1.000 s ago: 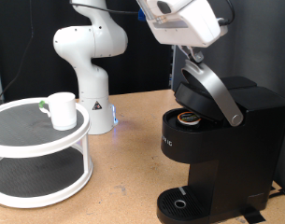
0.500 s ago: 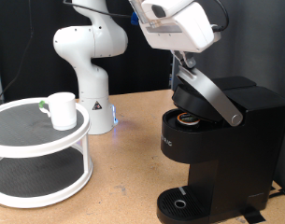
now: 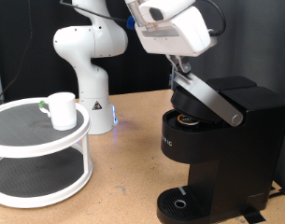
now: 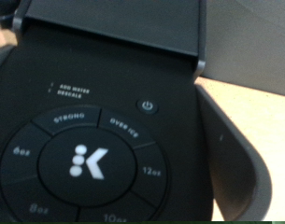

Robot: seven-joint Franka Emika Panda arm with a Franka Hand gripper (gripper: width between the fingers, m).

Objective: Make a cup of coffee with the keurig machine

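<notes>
Cup [image 3: 61, 109] standing upright on the top tier of a white round two-tier rack [image 3: 39, 154] at the exterior view's left, unmoved since the earlier frames, with the white robot base [image 3: 89, 65] just behind it. Gripper [image 3: 182, 67] positioned above the raised silver-grey lid handle [image 3: 209, 97] of the keurig machine [image 3: 221, 149] at the right, shifted slightly down and leftward against the previous frames, lid open with a pod [image 3: 187, 119] visible in the chamber; finger spread cannot be told. Wrist view filled with the machine's round button panel [image 4: 86, 163], fingers out of sight.
</notes>
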